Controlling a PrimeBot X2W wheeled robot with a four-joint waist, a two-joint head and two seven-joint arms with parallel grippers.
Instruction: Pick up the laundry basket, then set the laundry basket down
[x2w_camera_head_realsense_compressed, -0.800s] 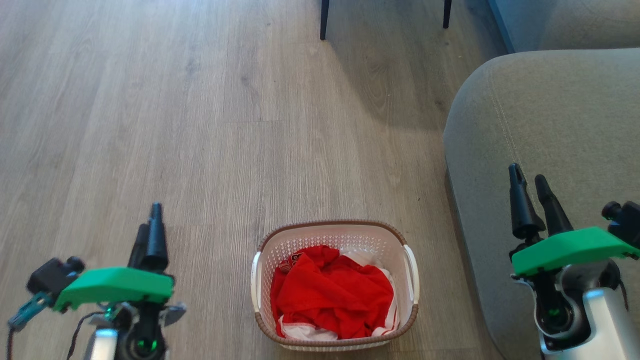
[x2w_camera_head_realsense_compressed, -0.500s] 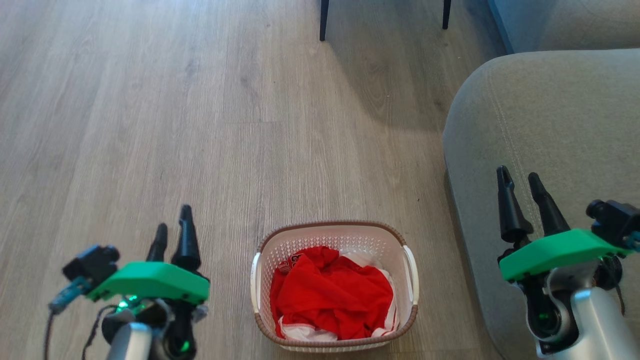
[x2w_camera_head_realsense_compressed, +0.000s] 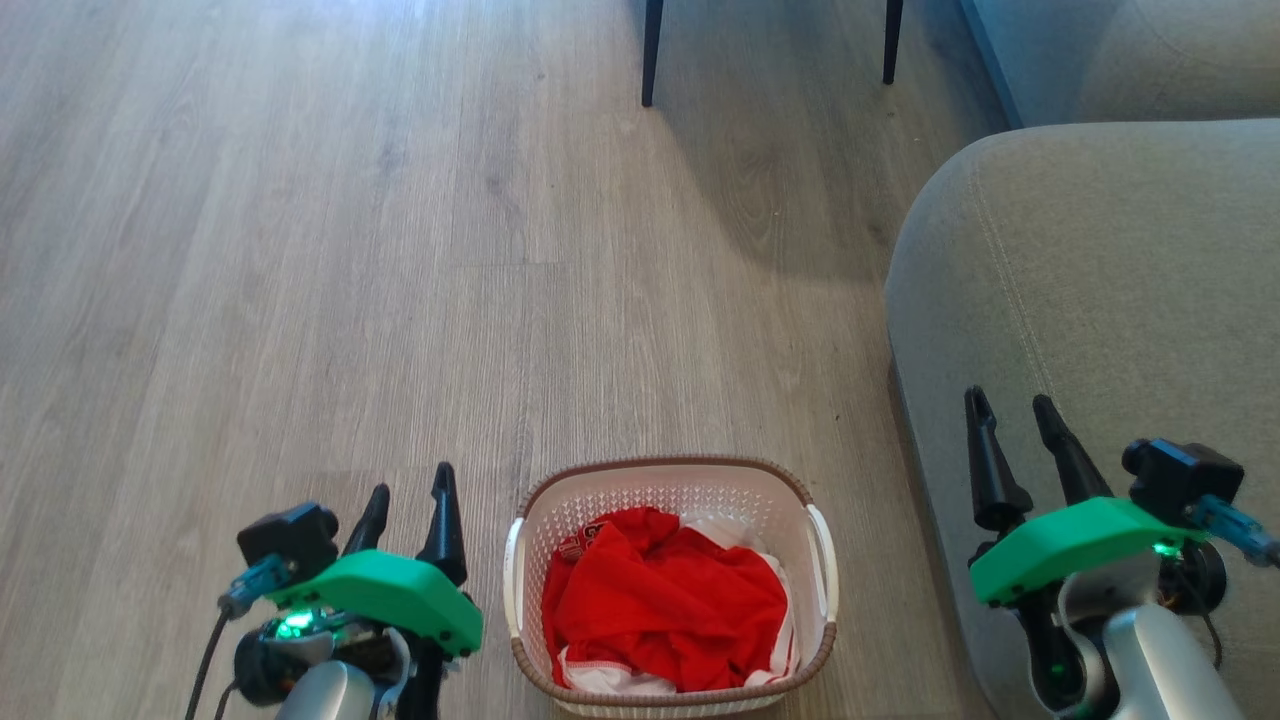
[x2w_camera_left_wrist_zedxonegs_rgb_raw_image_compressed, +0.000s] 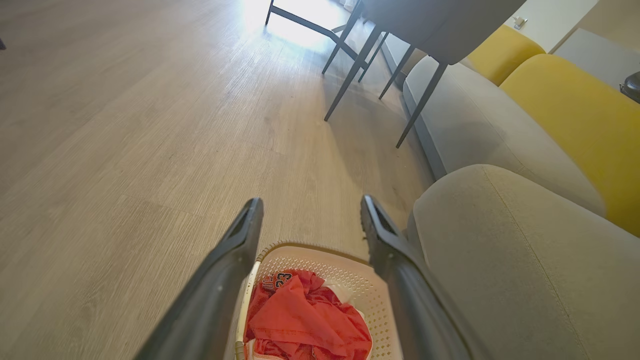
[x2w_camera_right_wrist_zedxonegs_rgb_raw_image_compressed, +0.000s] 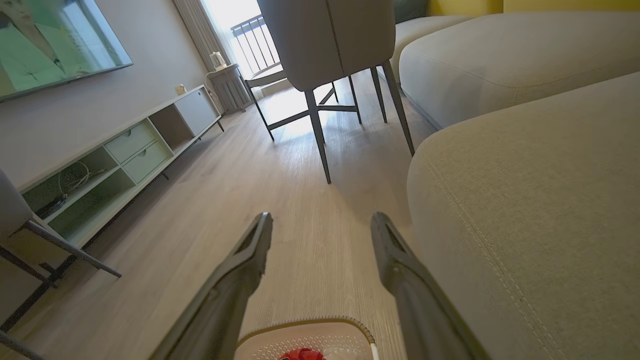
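Note:
The laundry basket (x2w_camera_head_realsense_compressed: 780, 490) stands on the wood floor at the bottom middle of the head view, white and perforated with a brown rim, and holds red and white clothes (x2w_camera_head_realsense_compressed: 665, 600). My left gripper (x2w_camera_head_realsense_compressed: 410, 490) is open just left of the basket's left handle, apart from it. My right gripper (x2w_camera_head_realsense_compressed: 1010, 410) is open over the sofa arm, well right of the basket. In the left wrist view the basket (x2w_camera_left_wrist_zedxonegs_rgb_raw_image_compressed: 345, 265) lies between and below my fingers. The basket's far rim (x2w_camera_right_wrist_zedxonegs_rgb_raw_image_compressed: 310, 327) peeks in at the bottom of the right wrist view.
A grey sofa (x2w_camera_head_realsense_compressed: 1100, 290) fills the right side, close to the basket's right handle. Dark chair legs (x2w_camera_head_realsense_compressed: 652, 50) stand on the floor farther ahead. A low TV cabinet (x2w_camera_right_wrist_zedxonegs_rgb_raw_image_compressed: 125, 155) lines the wall at the left of the right wrist view.
My left gripper has moved right and down toward the basket's left side. My right gripper has shifted left and lower in the picture. The head camera has tilted slightly.

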